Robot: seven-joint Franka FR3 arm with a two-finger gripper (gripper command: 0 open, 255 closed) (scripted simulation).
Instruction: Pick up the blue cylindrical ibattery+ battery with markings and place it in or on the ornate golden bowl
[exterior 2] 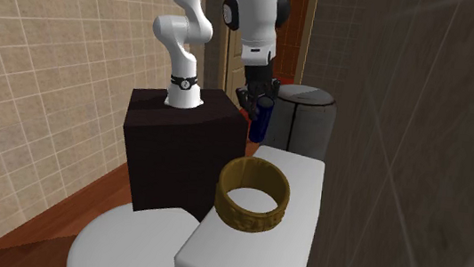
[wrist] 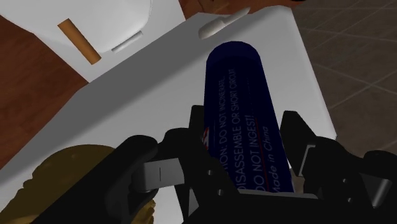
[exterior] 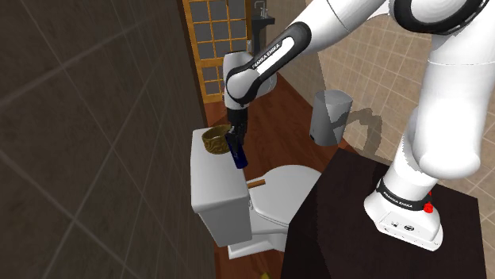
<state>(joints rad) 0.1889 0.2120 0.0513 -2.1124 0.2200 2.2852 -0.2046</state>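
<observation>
Centrally in the shoulder view, the gripper (exterior: 235,133) clasps the dark blue battery (exterior: 238,154) between its fingers over the toilet tank (exterior: 216,181), just beside the golden bowl (exterior: 213,141).

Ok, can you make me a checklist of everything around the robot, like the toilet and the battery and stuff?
Surface: white toilet tank lid, with the bowl standing on it.
Job's things: blue battery, tilted, beside the golden bowl, not in it; the bowl looks empty.
Clutter: small brown stick on the toilet's seat lid; grey bin by the wall.
Grippers: black gripper shut on the battery.
Cables: nothing seen.
Surroundings: tiled walls, wooden floor, paned door, dark stand.
</observation>
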